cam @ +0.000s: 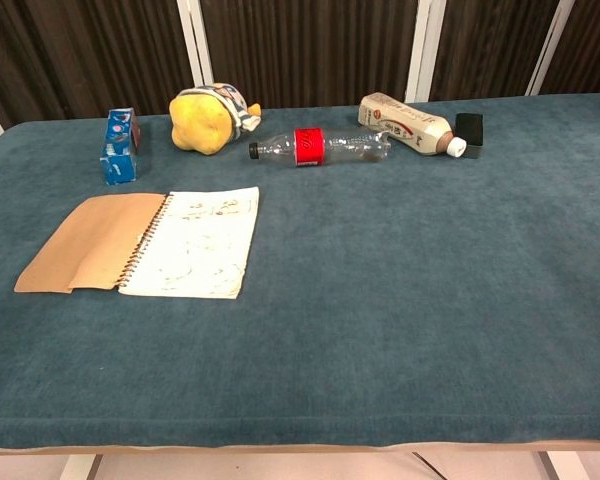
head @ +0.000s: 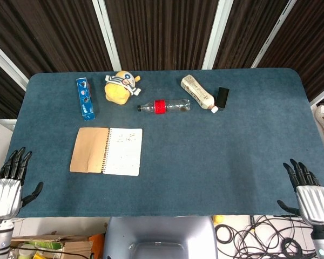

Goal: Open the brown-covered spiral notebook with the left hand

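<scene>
A: Where is the notebook [head: 106, 158]?

B: It lies open and flat on the blue worktop [head: 216, 156], on the left side. The brown cover [head: 88, 157] is folded out to the left. The white page [head: 123, 151] with some writing is on the right. The spiral runs down the middle.

A: Is a hand touching it?

B: No. The left hand [head: 8, 184] is off the near left corner of the worktop, well apart from the notebook. Its fingers [head: 17, 163] are straight and spread. It holds nothing.

A: And the other hand?

B: The right hand [head: 309, 194] is off the near right corner. Its fingers are apart too, and it holds nothing. The chest view shows no hands at all.

A: What else is on the worktop?

B: All the other things sit along the far side. A blue box [head: 85, 98] is far left, just past the notebook. A yellow toy [head: 120, 87] is to the right of the box. A clear bottle [head: 164, 106] with a red label lies on its side near the middle. A white bottle [head: 198, 93] lies tilted to the right of that. A small black thing [head: 222, 97] sits just beside the white bottle's cap.

A: What is behind the worktop?

B: Dark curtains [head: 162, 32] with white strips between them.
</scene>
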Robot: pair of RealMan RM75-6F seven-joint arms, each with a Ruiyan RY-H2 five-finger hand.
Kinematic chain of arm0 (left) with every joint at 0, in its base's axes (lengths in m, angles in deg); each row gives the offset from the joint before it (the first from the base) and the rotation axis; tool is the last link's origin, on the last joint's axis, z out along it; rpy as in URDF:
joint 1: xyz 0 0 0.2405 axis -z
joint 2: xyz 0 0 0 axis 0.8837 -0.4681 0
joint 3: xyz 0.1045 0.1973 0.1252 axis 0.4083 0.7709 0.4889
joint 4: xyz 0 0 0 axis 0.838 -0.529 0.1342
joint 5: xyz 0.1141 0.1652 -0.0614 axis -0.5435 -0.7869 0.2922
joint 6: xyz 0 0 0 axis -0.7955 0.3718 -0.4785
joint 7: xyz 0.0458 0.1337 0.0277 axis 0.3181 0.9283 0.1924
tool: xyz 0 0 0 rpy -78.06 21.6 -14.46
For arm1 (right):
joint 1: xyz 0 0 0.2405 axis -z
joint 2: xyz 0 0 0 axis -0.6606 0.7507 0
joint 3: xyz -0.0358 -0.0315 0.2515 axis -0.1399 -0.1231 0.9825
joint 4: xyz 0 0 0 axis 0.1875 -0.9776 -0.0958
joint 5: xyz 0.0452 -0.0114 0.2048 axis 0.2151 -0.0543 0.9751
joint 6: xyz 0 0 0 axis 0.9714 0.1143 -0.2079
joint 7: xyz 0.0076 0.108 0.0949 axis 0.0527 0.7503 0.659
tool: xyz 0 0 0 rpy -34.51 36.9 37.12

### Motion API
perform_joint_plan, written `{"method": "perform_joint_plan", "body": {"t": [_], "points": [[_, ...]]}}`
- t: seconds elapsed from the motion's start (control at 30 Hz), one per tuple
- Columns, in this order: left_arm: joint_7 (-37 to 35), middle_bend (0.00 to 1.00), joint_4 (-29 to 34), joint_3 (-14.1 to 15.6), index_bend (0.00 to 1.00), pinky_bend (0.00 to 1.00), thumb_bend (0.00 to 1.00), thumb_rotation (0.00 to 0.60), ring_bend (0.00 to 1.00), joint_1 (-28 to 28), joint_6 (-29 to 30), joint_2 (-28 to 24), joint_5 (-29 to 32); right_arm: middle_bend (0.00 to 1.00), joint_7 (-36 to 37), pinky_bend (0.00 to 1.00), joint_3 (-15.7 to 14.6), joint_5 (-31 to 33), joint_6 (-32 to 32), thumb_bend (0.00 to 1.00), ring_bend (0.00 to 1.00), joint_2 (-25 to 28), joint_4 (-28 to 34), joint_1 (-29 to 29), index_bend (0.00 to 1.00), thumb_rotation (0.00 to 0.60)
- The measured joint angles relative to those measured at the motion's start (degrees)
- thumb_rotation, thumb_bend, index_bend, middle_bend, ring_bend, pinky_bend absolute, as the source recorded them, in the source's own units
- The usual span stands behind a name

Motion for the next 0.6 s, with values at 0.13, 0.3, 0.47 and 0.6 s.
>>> {"method": "perform_joint_plan", "body": {"t": [0.13,0.3,0.47,0.6], "points": [[-0.7,0.0,0.0,1.7,0.0,0.2,0.29,0.6,0.0,-0.7,-1.6,-1.5,-0.9,0.0,0.3,0.18,-0.1,-0.3,-0.4,0.05,0.0,0.0,-0.2,0.4,0.0,0.6],[3.0,0.0,2.5,1.6,0.0,0.2,0.29,0.6,0.0,0.3,-9.0,-2.3,3.7,0.0,1.2,0.18,-0.4,-1.1,-0.7,0.05,0.0,0.5,-0.3,0.7,0.0,0.6],[5.9,0.0,5.3,1.3,0.0,0.2,0.29,0.6,0.0,1.2,-12.5,-3.5,6.8,0.0,1.3,0.18,-0.5,-1.4,-1.0,0.05,0.0,0.5,-0.4,0.8,0.0,0.6],[5.9,0.0,5.9,1.2,0.0,0.2,0.29,0.6,0.0,0.8,-11.3,-3.7,6.5,0.0,0.8,0.18,-0.6,-1.5,-0.7,0.05,0.0,0.2,-0.6,0.8,0.0,0.6]]}}
